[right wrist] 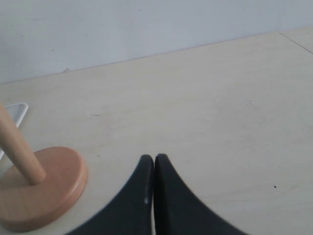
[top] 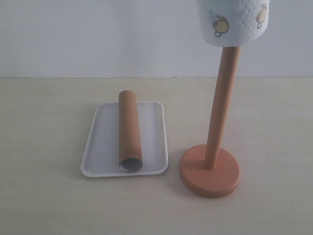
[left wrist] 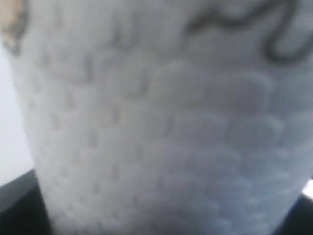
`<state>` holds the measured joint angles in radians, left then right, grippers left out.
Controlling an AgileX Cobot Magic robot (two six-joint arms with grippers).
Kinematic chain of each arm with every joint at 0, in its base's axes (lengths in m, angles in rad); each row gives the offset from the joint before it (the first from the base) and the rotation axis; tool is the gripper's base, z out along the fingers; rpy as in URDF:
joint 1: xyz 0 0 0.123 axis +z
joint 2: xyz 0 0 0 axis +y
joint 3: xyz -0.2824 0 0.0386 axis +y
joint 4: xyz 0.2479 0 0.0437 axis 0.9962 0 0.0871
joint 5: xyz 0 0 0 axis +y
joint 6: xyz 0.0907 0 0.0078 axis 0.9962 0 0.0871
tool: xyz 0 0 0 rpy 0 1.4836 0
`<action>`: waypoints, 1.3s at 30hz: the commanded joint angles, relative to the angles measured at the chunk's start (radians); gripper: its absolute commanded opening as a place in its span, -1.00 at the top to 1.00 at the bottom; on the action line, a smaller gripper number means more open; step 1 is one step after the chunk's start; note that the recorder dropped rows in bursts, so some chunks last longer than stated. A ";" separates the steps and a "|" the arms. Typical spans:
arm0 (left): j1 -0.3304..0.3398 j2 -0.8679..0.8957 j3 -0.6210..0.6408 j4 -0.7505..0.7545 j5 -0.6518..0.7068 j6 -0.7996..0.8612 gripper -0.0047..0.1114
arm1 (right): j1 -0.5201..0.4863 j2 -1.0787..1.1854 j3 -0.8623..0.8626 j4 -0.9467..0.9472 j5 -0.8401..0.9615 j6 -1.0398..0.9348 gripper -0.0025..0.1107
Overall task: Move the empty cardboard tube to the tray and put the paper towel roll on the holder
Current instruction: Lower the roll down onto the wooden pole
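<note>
Exterior view: the empty cardboard tube (top: 129,129) lies flat along the tray (top: 100,147), well apart from both sets of fingers. That part of the task reads as done. Further right, the holder (top: 210,176) stands upright on the worktop (top: 44,196). The paper towel roll (top: 234,22) hangs at the top of the pole (top: 221,107), which runs up into the roll's lower end. Neither arm shows in this view.

Left wrist view: the roll fills the frame, directly between the left fingers (left wrist: 14,213), of which only dark edges show. Because the roll sits high on the pole without dropping, the left fingers are judged to be clamped wide across its body.

Right wrist view: the right fingers (right wrist: 142,196) are pressed together, holding nothing. The disc base (right wrist: 44,191) lies near them, not touching.

Step in hand, as judged: lowering the roll down the pole.
1. Align the roll's axis with the pole; a tilt may bind the core on the wood.
2. Lower straight until the roll rests on the disc base.
3. Grip lightly; soft paper crushes, and a squashed core drags.
4. Spread the left fingers only once the roll is seated.
5. Watch the base; drag may tip the holder, and the right fingers are near enough to steady it.
</note>
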<state>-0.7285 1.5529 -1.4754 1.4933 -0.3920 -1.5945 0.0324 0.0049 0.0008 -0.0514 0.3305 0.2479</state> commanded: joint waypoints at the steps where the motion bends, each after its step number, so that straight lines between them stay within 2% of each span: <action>1: -0.006 0.019 -0.017 -0.009 0.064 0.022 0.85 | -0.003 -0.005 -0.001 -0.004 -0.005 0.000 0.96; 14: -0.006 0.102 -0.017 -0.009 0.043 0.028 0.85 | -0.003 -0.005 -0.001 -0.004 -0.005 0.000 0.96; 39: -0.006 0.303 -0.015 -0.013 -0.081 0.067 0.85 | -0.003 -0.005 -0.001 -0.004 -0.005 0.000 0.96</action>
<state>-0.7308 1.8430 -1.4816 1.4970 -0.4570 -1.5427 0.0324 0.0049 0.0008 -0.0514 0.3305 0.2479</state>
